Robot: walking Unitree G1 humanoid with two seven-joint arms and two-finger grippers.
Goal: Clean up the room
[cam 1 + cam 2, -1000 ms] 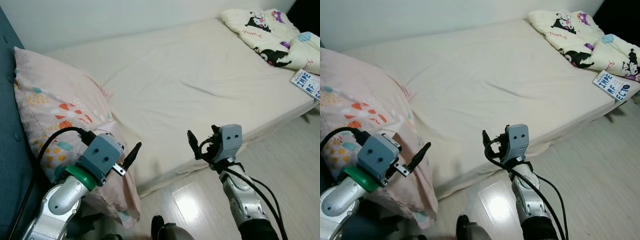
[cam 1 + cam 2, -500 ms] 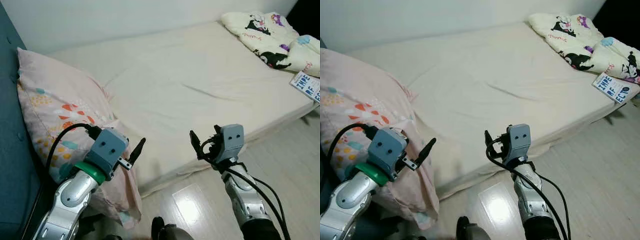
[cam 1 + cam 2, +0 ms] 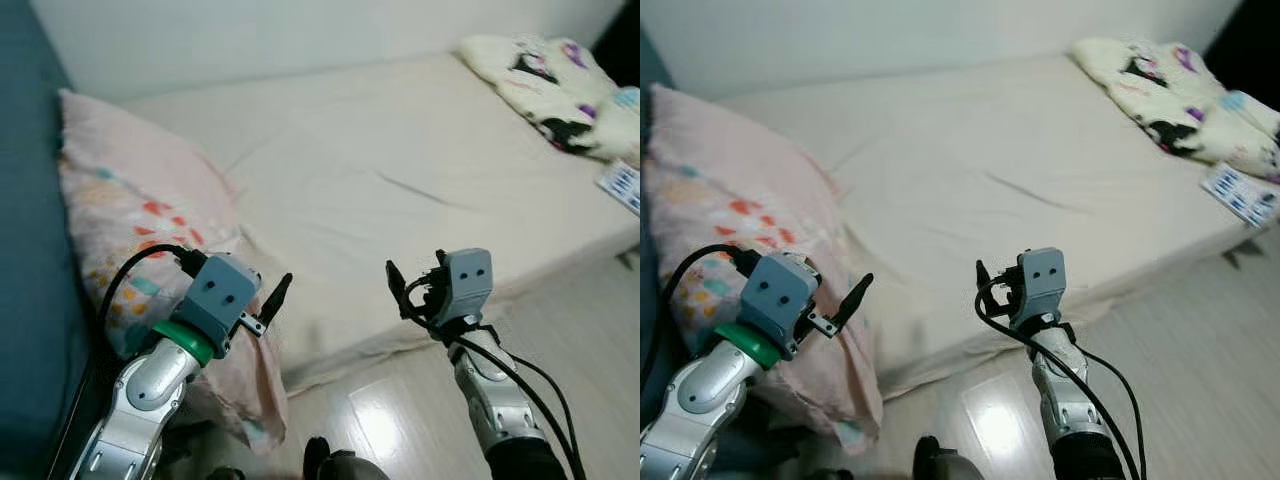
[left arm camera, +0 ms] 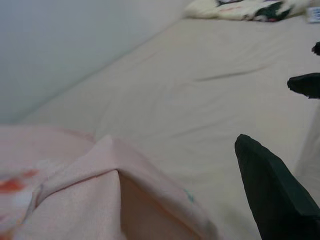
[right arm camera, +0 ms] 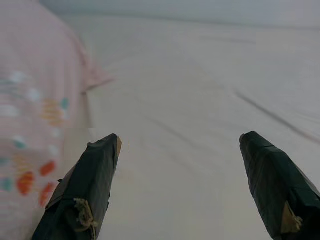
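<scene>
Across the room lies a cream mattress; at its head end a pink patterned pillow leans. Both the left gripper and right gripper hover over the mattress's near edge, fingers spread wide, holding nothing.

Bare mattress ahead, pink pillow crowding the left, bundled quilt far right.

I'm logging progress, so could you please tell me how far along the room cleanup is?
Nothing looks done yet. The pillow leans at the mattress's end, and a blanket and a book lie at its far end. Both end effectors, left and right, are open and empty, raised before the mattress. All the tidying is left.
</scene>
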